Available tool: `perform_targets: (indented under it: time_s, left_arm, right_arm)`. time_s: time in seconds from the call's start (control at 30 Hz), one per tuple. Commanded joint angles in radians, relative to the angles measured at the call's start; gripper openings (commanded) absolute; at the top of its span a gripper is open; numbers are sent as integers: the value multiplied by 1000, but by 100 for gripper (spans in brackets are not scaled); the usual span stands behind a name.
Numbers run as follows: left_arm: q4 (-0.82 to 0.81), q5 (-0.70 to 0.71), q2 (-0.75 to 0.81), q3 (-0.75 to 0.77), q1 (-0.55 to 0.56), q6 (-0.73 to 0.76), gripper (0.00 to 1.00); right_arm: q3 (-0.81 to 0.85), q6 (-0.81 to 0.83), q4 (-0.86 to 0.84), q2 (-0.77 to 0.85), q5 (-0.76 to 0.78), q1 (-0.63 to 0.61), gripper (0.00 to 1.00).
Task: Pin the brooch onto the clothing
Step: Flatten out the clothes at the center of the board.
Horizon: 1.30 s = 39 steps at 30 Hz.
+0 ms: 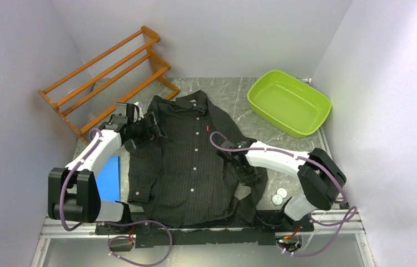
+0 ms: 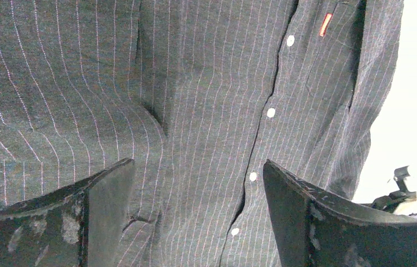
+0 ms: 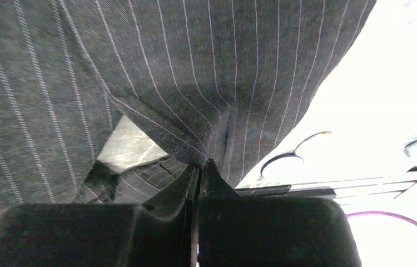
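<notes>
Over shirt — left end effector spread; right end effector pinching it.

Wooden rack crowding far left, green tub far right, open tabletop between shirt and tub

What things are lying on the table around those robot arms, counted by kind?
Shirt: 1
Wooden rack: 1
Green tub: 1
Blue sheet: 1
Small white discs: 2
Total: 6
</notes>
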State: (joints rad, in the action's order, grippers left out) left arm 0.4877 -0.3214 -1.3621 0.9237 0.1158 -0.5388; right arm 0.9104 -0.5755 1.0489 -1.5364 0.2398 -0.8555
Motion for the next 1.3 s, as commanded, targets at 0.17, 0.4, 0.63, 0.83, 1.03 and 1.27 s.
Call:
perform_targets:
  time_s: [0.17, 0.4, 0.63, 0.83, 1.03, 1.27]
  left_arm:
    - [12, 6, 29, 19, 1, 16, 89]
    - [19, 5, 22, 29, 1, 22, 89]
    - [34, 11, 24, 42, 1, 35, 89]
    - [46, 15, 14, 53, 1, 49, 90]
    - [44, 10, -7, 65, 1, 58, 89]
    - [32, -9, -36, 78, 1, 61, 89]
  right_arm:
    - [140, 84, -41, 148, 16, 109, 0]
    - [237, 218, -114, 196, -165, 372, 0]
    - [351, 271, -139, 175, -220, 593, 0]
    - [440, 300, -166, 157, -235, 751, 0]
    - [510, 310, -200, 126, -315, 918, 0]
    - [548, 255, -260, 85, -500, 1074, 0]
